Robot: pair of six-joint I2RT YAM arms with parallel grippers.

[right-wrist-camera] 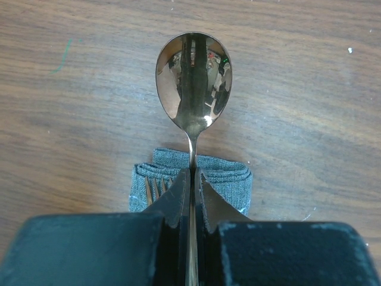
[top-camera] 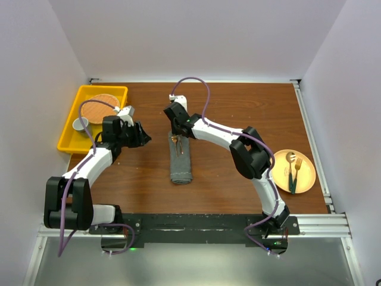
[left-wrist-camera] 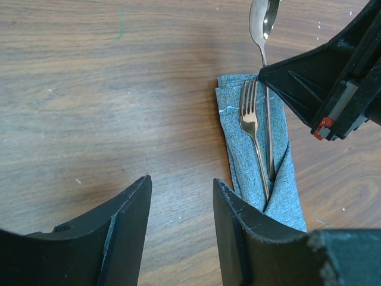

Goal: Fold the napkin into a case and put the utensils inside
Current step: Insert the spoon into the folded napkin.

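Grip: right gripper (right-wrist-camera: 191, 179) is clamped on the thin handle of the spoon (right-wrist-camera: 193, 80), jaws pressed tight just behind the bowl.
Free tool: left gripper (left-wrist-camera: 181, 190) hangs half-spread and empty over bare table (left-wrist-camera: 89, 119), near the case but not touching it.
Case: the case (top-camera: 181, 164) lies as a long narrow pouch at mid-table, between the two arms.
Contents: the fork (left-wrist-camera: 253, 137) lies in the fold with its tines near the far hem; the spoon handle runs just beside it and its tip is still above the cloth, not in the fold, while the bowl sits past the far end of the cloth.
Risk, cloth drag: nothing pins the pouch, so a handle tip catching the fabric would likely bunch it up or pull the fold apart.
Risk, fork shove: the handles lie close together; any sideways slide of the spoon could nudge the fork askew or out of the pocket.
Risk, pivot: the pinch is narrow on smooth metal, so the spoon may swivel in the jaws.
Risk, early release: with the bowl overhanging, letting go could leave the spoon barely seated.
Risk, snag: the right fingertips sit over the far hem and could lift it on withdrawal.
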